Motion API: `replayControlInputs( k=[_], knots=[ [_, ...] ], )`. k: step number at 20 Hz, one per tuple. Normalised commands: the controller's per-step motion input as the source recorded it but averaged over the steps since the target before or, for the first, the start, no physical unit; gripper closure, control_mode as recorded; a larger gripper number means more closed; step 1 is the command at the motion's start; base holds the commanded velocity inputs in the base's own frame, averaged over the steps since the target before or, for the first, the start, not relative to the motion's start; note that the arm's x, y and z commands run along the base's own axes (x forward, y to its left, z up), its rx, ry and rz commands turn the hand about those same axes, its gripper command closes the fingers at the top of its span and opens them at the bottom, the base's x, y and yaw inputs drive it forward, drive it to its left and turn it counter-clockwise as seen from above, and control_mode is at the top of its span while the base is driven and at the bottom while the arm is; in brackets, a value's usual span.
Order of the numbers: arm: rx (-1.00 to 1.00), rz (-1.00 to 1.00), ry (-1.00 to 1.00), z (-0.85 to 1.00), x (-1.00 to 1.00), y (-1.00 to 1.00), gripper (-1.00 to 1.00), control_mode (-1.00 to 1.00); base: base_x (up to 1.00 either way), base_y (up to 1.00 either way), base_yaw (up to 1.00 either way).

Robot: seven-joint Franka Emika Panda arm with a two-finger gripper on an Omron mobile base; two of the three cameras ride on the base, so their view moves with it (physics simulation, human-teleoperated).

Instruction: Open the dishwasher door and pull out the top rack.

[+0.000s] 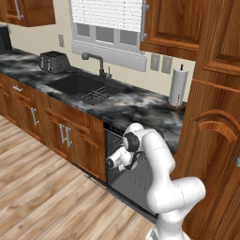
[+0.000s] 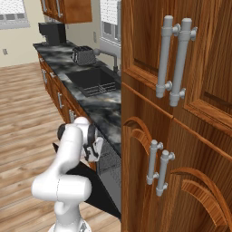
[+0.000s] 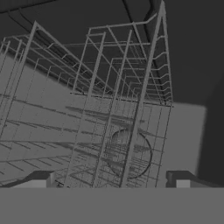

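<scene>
kitchen w/ brown wooden cabinets under a dark marbled desk, wood floor in front. sink w/ faucet sits in the desk, toaster far left, paper towel roll at the right.

the dishwasher door is already folded down: in the right base view it lies as a flat black panel low in front of the machine, near the floor, partly behind the arm. in the left base view its grey speckled inner face shows below the opening.

the gripper is at the mouth of the dishwasher, under the desk edge. its jaws stand wide apart and hold nothing; both tips show at the bottom of the hand view w/ free space between them.

the top rack is thin wire mesh, still inside the dark tub, directly ahead of the jaws. i judge it light but stiff, rolling on rails, so it should slide w/ a straight pull. wires are thin and smooth, easy to slip from. best hold is prob. the front rim wire near the middle, so the rack does not twist.

hand view gives the rack wires in detail, which both base views hide behind the arm. base views give the door pos. and the room.
</scene>
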Motion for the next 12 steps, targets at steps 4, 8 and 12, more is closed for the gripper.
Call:
replayControlInputs(
  k=[4, 8, 12],
  knots=[
    [0.0, 0.0, 0.0, -0.28, 0.38, 0.0, -1.0, -1.0, 0.0, 0.0, 0.0],
    [0.0, -0.02, 0.0, -0.07, 0.12, 0.0, -1.0, -1.0, 0.0, 0.0, 0.0],
    [0.0, -0.02, -0.01, 0.0, 0.0, 0.0, -1.0, -1.0, 0.0, 0.0, 0.0]
  ],
)
